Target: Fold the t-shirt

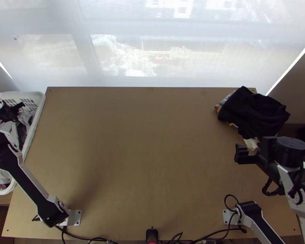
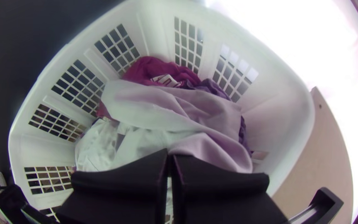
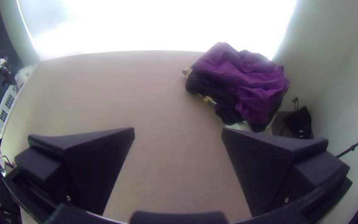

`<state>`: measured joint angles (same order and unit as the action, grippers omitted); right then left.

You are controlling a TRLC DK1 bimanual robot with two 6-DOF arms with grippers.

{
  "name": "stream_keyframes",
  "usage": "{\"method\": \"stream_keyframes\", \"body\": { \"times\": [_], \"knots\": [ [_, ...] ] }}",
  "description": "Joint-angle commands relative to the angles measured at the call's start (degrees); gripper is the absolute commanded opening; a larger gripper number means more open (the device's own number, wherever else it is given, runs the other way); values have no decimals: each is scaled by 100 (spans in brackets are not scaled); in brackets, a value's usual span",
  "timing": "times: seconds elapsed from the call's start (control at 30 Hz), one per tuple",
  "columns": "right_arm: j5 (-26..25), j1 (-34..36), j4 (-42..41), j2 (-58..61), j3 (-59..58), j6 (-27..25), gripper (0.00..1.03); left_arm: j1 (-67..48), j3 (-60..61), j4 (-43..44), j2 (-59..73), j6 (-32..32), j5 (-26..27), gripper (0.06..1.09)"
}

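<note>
My left gripper (image 1: 19,106) hangs over the laundry basket at the table's left side. In the left wrist view, the left gripper (image 2: 170,154) is shut, its fingertips together above a pale cloth (image 2: 154,110) bunched inside the basket; I see no cloth between them. At the table's right side, my right gripper (image 1: 238,153) is just in front of a bunched dark cloth (image 1: 252,112). The right wrist view shows the right gripper (image 3: 178,132) wide open and holding nothing, with the dark cloth (image 3: 245,79) farther off, looking purple. Which cloth is the t-shirt, I cannot tell.
The white basket (image 1: 38,118) holds several garments, among them a magenta cloth (image 2: 148,69). Bare tabletop (image 1: 144,154) stretches between the arms. Lighter cloths (image 1: 251,143) stick out under the dark one at the back right corner. Cables (image 1: 217,235) run along the near edge.
</note>
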<state>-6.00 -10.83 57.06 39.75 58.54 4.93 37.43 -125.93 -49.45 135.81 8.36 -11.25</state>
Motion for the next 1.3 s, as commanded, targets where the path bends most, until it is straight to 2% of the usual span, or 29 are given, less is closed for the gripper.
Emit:
{"method": "stream_keyframes", "body": {
  "times": [0.0, 0.2, 0.37, 0.43, 0.7, 0.9, 1.17, 1.27],
  "knots": [
    [20, 46, -10, -55, 43, 26, 98, -69, 341, -179, -1259, 166, 114, 10],
    [64, 28, -90, -151, 34, 52, 98, -227, 376, -451, -2718, 201, 1177, 10],
    [73, -51, -142, -274, 43, 43, 98, -693, 288, -469, -3878, 227, 1661, 10],
    [64, -95, -142, -345, 43, 43, 98, -957, 139, -469, -4220, 421, 1784, 10],
    [64, -174, -151, -485, 8, 43, 98, -2732, -424, 190, -5178, 377, 1678, 10],
    [64, -130, -151, -679, -98, 34, 98, -4341, -512, 805, -5512, -98, 1511, 10],
    [55, -16, -151, -749, -273, -27, 98, -7056, -389, 480, -5381, -238, 1494, 10],
    [55, 11, -177, -723, -282, -97, 98, -8023, -353, 498, -5187, -238, 1168, 10]
  ]
}}
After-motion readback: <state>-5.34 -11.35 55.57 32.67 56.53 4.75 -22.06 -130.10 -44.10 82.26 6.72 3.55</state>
